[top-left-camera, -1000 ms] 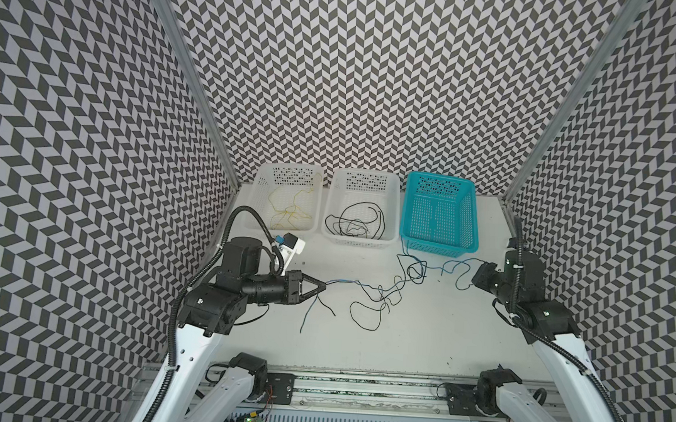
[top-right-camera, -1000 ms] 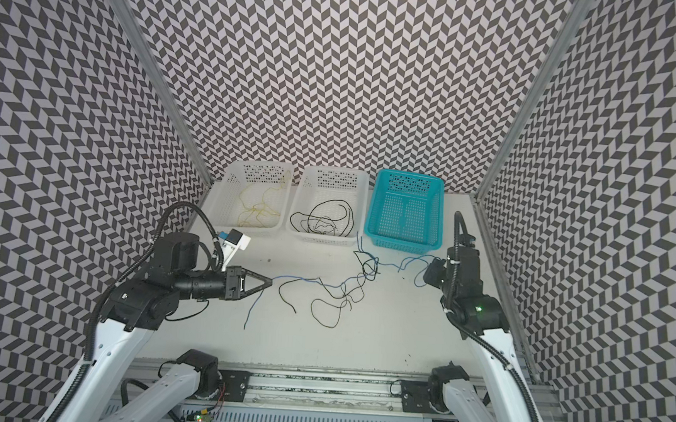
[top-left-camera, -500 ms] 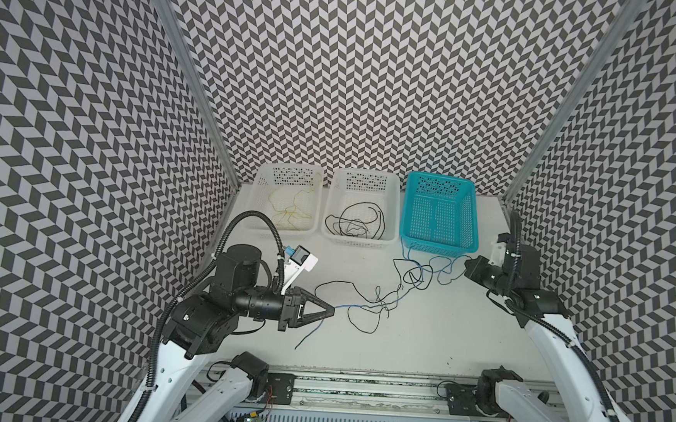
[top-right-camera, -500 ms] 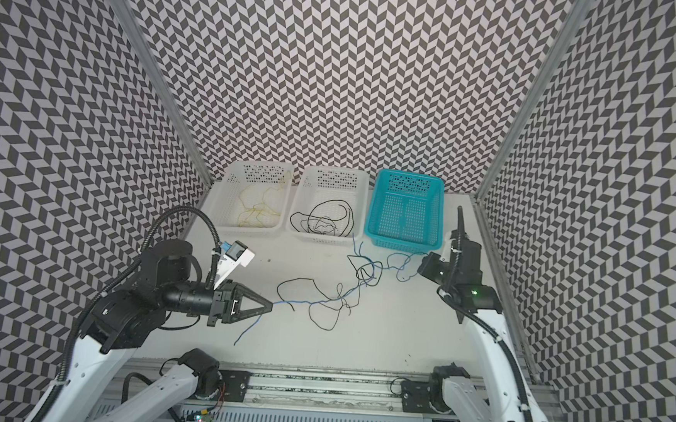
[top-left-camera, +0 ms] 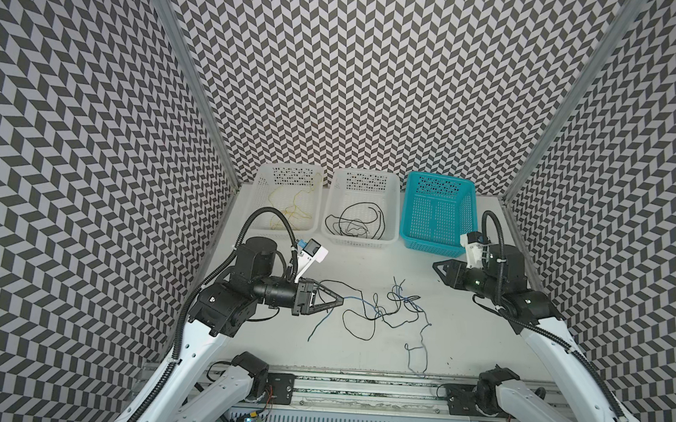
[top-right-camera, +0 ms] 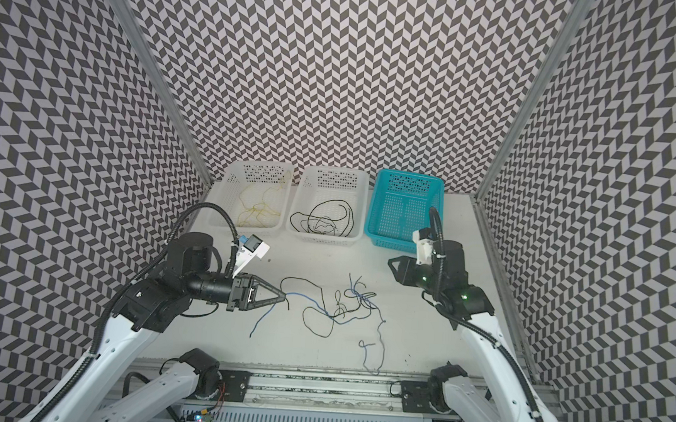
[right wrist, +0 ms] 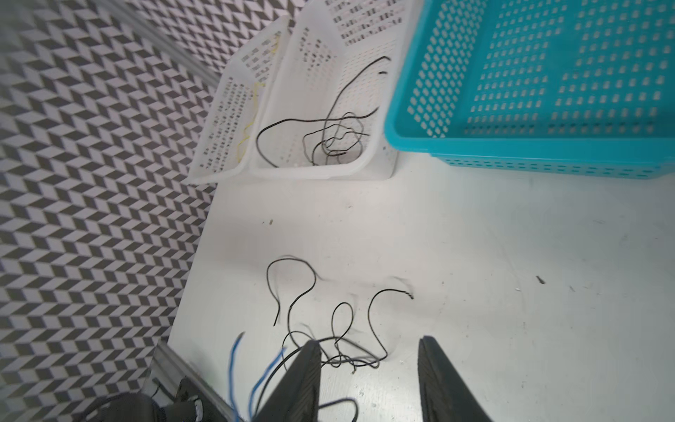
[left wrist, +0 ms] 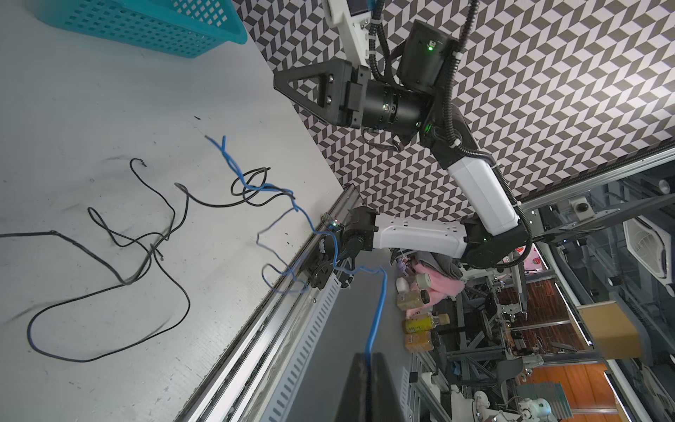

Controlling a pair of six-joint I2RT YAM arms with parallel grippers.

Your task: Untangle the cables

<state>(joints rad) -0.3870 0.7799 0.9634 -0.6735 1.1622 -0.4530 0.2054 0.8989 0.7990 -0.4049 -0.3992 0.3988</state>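
The sorting looked partly done. Yellow cables (top-left-camera: 290,207) lay in the left white basket (top-left-camera: 261,187), black cables (top-left-camera: 353,223) lay in the middle white basket (top-left-camera: 360,241), and the blue basket (top-left-camera: 432,248) looked empty. A tangle (top-left-camera: 386,317) of black and blue cables lay on the tabletop (top-left-camera: 461,340) between the 2 arms. The left end effector (top-left-camera: 338,299) was clamped on a blue cable (top-left-camera: 355,299) at the tangle's edge. The right end effector (top-left-camera: 437,265) stood open and empty near the blue basket, apart from the tangle. The blue cables and several black ones were left to separate.

B&w chevron walls (top-left-camera: 336,79), white table (top-left-camera: 482,329), maybe lab (left wrist: 548,347)
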